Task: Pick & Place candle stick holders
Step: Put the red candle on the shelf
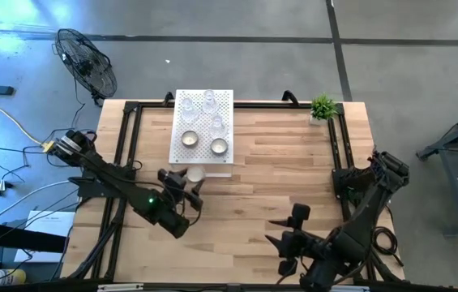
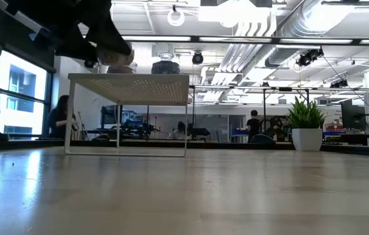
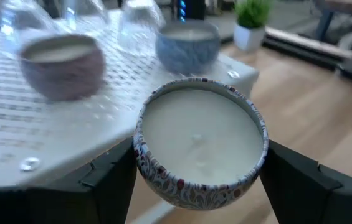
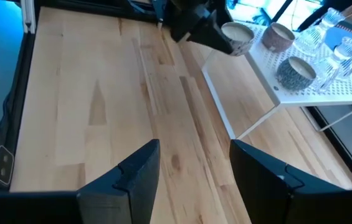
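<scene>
A white perforated box (image 1: 204, 130) stands at the table's far middle. On its top rest two round candle stick holders with white centres (image 1: 190, 139) (image 1: 219, 147) and three clear glass ones (image 1: 186, 105) (image 1: 209, 99) (image 1: 216, 123). My left gripper (image 1: 188, 180) is at the box's near edge, shut on another round patterned candle stick holder (image 3: 200, 143), raised to about the box top's height (image 2: 115, 59). My right gripper (image 4: 194, 168) hovers open over bare wood at the near right (image 1: 289, 231), with nothing between its fingers. My left gripper pinches the round holder by two opposite sides of its patterned wall (image 3: 139, 155), one finger (image 3: 107, 180) on each side. The fingers come nearly level from the table's near left, pointing at the box. The holder sits upright, mouth up, lifted clear of table and box.
A small green potted plant (image 1: 323, 107) stands at the far right corner. Black frame rails (image 1: 127, 146) run along the table's left and right sides. Open wood (image 1: 277, 170) lies between the box and my right arm. A fan (image 1: 87, 61) stands off the table.
</scene>
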